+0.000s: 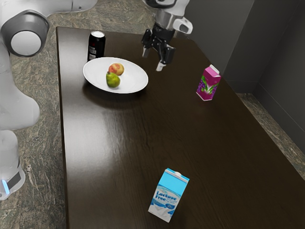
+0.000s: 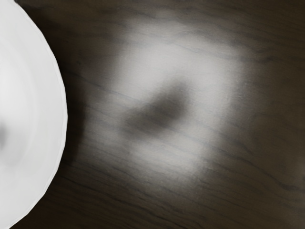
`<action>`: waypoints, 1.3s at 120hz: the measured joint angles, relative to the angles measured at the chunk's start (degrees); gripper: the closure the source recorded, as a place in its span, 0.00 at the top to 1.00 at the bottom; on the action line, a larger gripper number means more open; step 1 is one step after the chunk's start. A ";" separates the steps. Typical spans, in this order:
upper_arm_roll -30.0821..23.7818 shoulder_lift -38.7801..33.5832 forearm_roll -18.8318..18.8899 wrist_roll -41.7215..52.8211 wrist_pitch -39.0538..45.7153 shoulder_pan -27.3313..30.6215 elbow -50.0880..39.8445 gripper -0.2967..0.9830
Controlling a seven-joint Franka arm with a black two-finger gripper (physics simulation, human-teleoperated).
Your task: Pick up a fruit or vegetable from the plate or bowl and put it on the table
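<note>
My gripper [image 1: 153,59] hangs open above the dark table [image 1: 157,119], just off the side of the white plate [image 1: 136,81] that faces the exterior view's right. Nothing is between its fingers. On the plate lie a green pear [image 1: 113,80] and, touching or nearly touching it, a red-yellow round fruit [image 1: 116,69]. In the wrist view the plate's rim [image 2: 55,114] curves beside bare wood tabletop [image 2: 267,119], with a soft dark shadow under the hand.
Close behind the plate stands a black can [image 1: 96,46]. A magenta juice carton [image 1: 208,84] is upright toward the exterior view's right. The blue and white milk carton [image 1: 168,194] stands at the near end, far from the plate.
</note>
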 joint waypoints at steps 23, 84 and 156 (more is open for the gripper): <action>0.12 -0.59 -0.40 -2.46 7.21 0.15 -0.05 0.77; -2.90 0.87 4.60 -12.33 5.08 5.58 10.92 0.77; -31.49 -15.21 12.11 -17.02 14.22 33.26 2.47 0.76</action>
